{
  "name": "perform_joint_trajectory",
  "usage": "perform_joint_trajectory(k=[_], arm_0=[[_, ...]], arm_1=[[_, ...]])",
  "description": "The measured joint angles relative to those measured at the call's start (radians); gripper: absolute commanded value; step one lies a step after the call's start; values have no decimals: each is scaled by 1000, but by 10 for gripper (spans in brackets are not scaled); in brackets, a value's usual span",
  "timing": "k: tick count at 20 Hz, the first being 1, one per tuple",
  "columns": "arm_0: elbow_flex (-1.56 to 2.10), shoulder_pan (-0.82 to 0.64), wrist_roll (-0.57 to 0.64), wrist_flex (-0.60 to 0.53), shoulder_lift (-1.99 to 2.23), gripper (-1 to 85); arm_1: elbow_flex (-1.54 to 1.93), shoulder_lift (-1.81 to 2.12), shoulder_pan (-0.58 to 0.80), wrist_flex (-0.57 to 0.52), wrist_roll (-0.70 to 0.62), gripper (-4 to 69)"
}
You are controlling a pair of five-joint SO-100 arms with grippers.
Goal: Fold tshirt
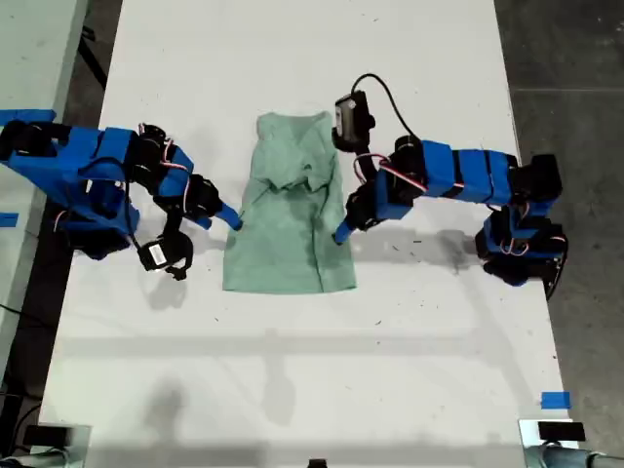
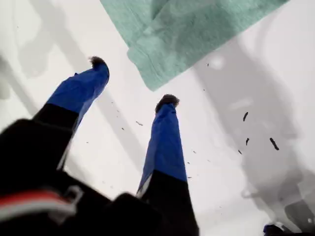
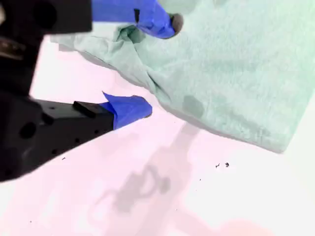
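Here, on a white table, the tshirt lies midway between two blue arms. It is a pale mint-green cloth gathered into a tall, narrow panel. In the exterior view its upper half is rumpled into soft ridges, and its lower half lies flatter with a long crease running down it. At the exterior view's left, my second gripper meets the garment's side edge. Its wrist view shows my second gripper with the jaws parted to a middling gap. One blue fingertip sits over the bunched hem of the tshirt, and the other fingertip is low by the tabletop just beside that hem. The cloth edge lies between them and is not pinched. The fabric there is matte and finely knit, thick where it doubles at the edge, and it ends in a squared corner. At the exterior view's right, my first gripper points at the opposite side edge. In its wrist view my first gripper is spread wide and holds nothing. Its two smooth blue fingers have dark worn tips and stand apart from a folded corner of the tshirt just beyond them. Small dark specks dot the glossy tabletop nearby. A scrap of blue tape sits near the exterior view's lower right corner.
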Motion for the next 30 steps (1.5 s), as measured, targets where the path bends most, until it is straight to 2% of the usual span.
perform_joint_trajectory(k=[4, 7, 12, 14, 18, 23, 26, 30], arm_0=[[-18, 2, 3, 12, -181, 253], [-18, -3, 8, -44, -261, 259], [110, -51, 55, -290, -370, 245], [132, -75, 58, -337, -410, 249], [141, -101, 67, -337, -417, 249], [144, -98, 52, -225, -233, 246], [161, -98, 40, -196, -158, 249], [295, -126, 51, -325, -227, 250]], arm_1=[[26, 0, 3, -2, -6, 231], [32, 0, 3, -2, -6, 226], [58, 2, 3, -2, -6, 221], [83, 2, 3, -8, -6, 219], [109, 2, 3, -23, 6, 218], [118, 0, 3, -40, 3, 216], [118, 2, 3, -44, 6, 216], [127, 2, 3, -48, 12, 216]])
